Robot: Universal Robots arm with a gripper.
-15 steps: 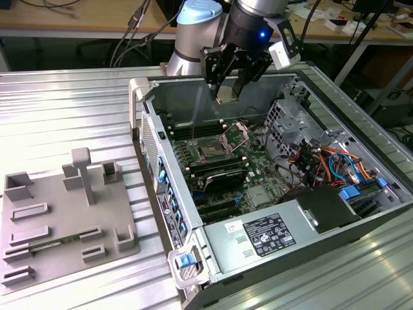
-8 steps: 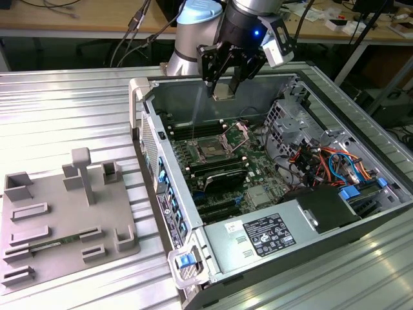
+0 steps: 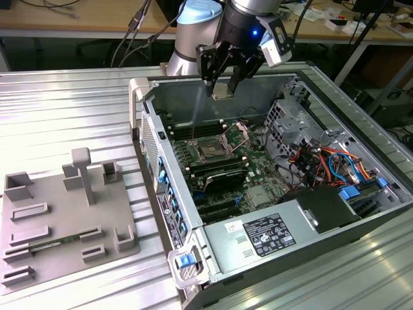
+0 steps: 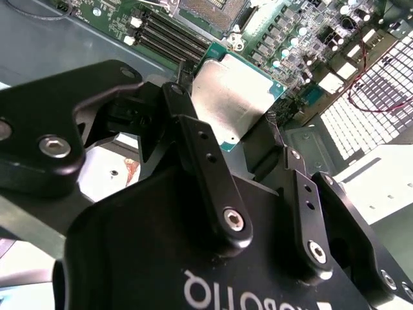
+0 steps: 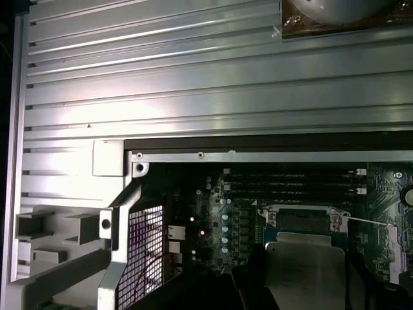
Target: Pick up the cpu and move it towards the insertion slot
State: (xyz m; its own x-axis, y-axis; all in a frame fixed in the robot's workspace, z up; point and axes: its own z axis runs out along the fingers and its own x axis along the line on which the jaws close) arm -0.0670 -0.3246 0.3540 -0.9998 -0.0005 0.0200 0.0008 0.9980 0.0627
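Observation:
The cpu [image 3: 222, 92] is a small square chip with a pale silvery face, and my gripper [image 3: 222, 86] is shut on it by its edges. It hangs in the air above the back of the open computer case. Forward of it and lower down on the motherboard lies the insertion slot [image 3: 212, 148], a silver frame with a dark centre and its metal bracket hinged up. In the second wrist view the cpu [image 4: 231, 97] sits between the black fingers [image 4: 193, 139], with the insertion slot [image 4: 213, 10] beyond it. The first wrist view shows the cpu [image 5: 303, 265] just in front of the insertion slot [image 5: 300, 219].
The case walls [image 3: 151, 139] ring the motherboard. Long black memory slots [image 3: 216, 171], a square heatsink [image 3: 258, 197], a power supply [image 3: 268, 236] and a bundle of cables [image 3: 322, 161] lie inside. A grey fixture plate [image 3: 64, 213] with raised blocks sits on the ribbed table at the exterior view's left.

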